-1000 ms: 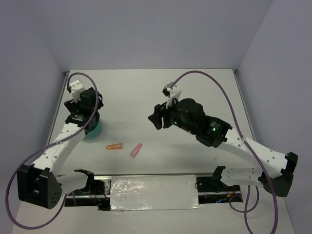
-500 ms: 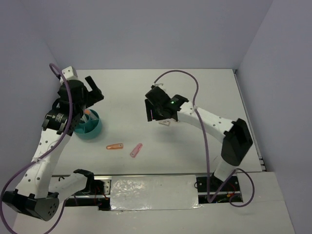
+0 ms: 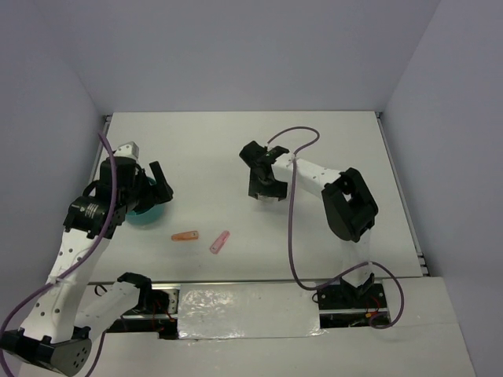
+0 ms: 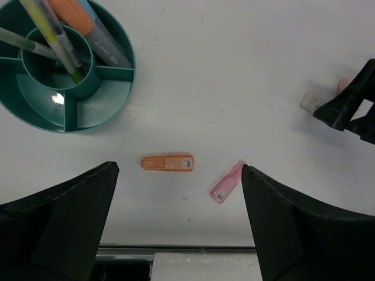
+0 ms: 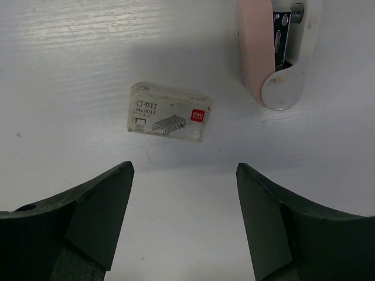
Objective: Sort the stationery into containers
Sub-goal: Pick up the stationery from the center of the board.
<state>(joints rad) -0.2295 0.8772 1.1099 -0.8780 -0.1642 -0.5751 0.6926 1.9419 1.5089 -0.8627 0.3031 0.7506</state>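
Left claw gapes empty; orange marker and pink marker lie just ahead, bowl beyond its left finger. Right claw, also apart, hangs over a staple box.

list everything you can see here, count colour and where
bowl: one, teal, divided, left part of table
pens: at least three, yellow, thin grey, grey with orange cap, leaning in the bowl
orange marker: one, orange, lying on the table near the bowl
pink marker: one, pink, lying just right of the orange marker
staple box: one, pale, mid-table
stapler: one, pink and white, beside the staple box
table: one, white
cables: two, purple, one per arm
left gripper: one, black, open, over the bowl's edge
right gripper: one, black, open, above the staple box
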